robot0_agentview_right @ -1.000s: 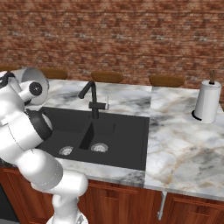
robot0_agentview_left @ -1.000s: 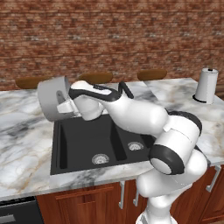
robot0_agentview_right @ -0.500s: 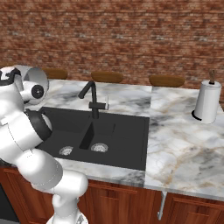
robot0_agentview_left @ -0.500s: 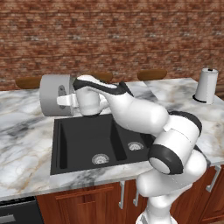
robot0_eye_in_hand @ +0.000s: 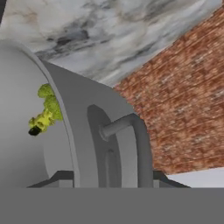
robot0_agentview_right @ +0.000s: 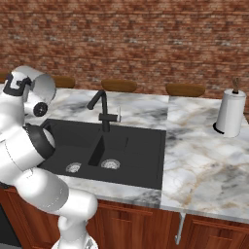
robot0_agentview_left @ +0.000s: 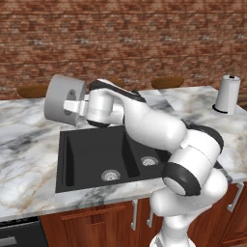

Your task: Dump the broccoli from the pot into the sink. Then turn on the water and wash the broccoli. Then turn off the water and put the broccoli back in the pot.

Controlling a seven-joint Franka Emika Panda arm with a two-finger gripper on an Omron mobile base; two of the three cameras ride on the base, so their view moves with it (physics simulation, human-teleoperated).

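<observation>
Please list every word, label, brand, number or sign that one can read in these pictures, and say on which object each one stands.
None. No readable text stands on the pot, the sink, the black faucet, the paper towel roll, the marble counter or the brick wall.

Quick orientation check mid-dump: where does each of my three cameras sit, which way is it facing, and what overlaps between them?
Left base view: behind the arm on its left, looking down over the sink; arm rises lower right, holding the pot tipped sideways.
Right base view: behind-right, facing the faucet and paper towel roll; arm at left.
Hand view: on the hand, close against the pot wall, broccoli inside.
Both base views share sink, pot and towel roll.
</observation>
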